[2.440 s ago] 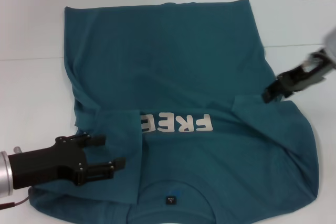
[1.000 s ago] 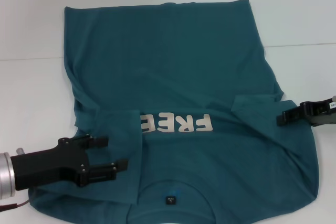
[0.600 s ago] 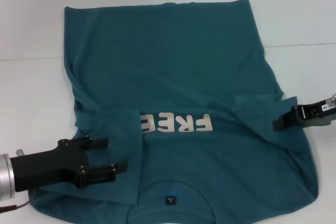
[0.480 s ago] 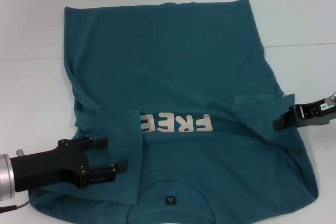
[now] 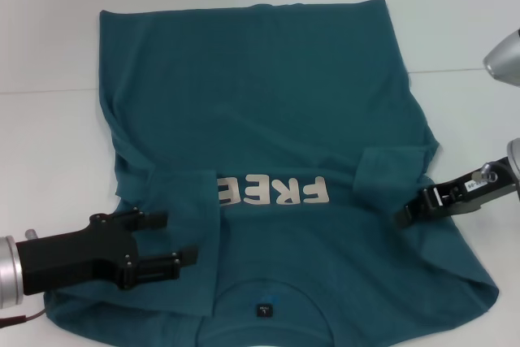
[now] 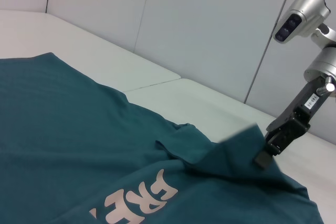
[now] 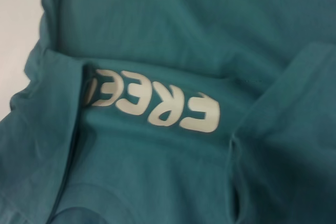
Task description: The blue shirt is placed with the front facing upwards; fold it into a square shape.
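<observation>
The blue shirt (image 5: 268, 176) lies face up across the middle of the white table (image 5: 49, 46), collar at the near edge, its left sleeve already folded over the last letters. I hold the right gripper (image 5: 404, 216) clamped on the right sleeve fold, raised a little from the cloth, and I fear this small pinch can slip, or drag the whole shirt and wrinkle it, if I pull too flat. The left gripper (image 5: 175, 240) hovers over the folded left sleeve, its jaws wide open, holding nothing.
</observation>
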Available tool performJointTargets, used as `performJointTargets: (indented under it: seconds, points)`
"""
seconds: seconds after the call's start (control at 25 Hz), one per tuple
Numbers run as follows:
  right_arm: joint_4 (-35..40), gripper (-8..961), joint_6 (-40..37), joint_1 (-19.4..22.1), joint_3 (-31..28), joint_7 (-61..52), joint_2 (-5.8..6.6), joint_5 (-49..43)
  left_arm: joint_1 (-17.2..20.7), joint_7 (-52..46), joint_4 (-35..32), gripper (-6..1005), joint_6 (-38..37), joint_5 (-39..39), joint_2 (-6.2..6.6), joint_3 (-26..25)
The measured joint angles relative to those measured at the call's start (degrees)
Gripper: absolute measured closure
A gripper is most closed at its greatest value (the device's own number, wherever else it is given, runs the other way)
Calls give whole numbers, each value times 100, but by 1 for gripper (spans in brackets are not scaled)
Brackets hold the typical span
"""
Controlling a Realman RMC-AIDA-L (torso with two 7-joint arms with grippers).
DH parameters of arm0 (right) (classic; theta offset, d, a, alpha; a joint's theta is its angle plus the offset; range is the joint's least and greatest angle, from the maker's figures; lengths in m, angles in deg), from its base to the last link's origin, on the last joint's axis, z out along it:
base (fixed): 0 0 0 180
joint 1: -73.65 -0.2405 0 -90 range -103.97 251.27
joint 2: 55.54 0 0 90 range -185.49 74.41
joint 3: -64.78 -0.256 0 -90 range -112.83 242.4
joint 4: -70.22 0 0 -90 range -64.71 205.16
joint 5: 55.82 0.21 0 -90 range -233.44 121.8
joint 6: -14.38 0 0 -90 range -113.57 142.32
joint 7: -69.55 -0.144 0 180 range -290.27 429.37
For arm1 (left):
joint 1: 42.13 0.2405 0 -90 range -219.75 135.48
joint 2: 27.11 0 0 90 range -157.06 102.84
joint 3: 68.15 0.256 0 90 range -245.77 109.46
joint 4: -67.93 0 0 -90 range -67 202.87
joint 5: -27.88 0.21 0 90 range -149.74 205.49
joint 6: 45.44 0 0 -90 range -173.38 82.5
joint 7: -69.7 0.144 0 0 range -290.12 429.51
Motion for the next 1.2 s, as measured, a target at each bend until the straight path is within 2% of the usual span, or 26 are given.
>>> performJointTargets:
  seconds: [0.56,0.8,0.92,1.08,1.2]
  points:
    - [2,803,-549,-81,151,109,-51,180,19,-1,-20,142,6,0,9,-9]
    - [10,788,-923,-89,116,224,-45,370,54,-5,-35,142,-58,-32,9,-222]
    - [39,562,-937,-43,-17,285,1,603,67,-265,-48,142,-190,-51,8,-518]
    - [290,484,-955,237,-422,442,121,1127,174,-1386,-216,142,-311,35,32,-1025]
    - [326,426,-919,358,-565,522,215,1311,430,-2037,-671,143,-383,273,14,-1281]
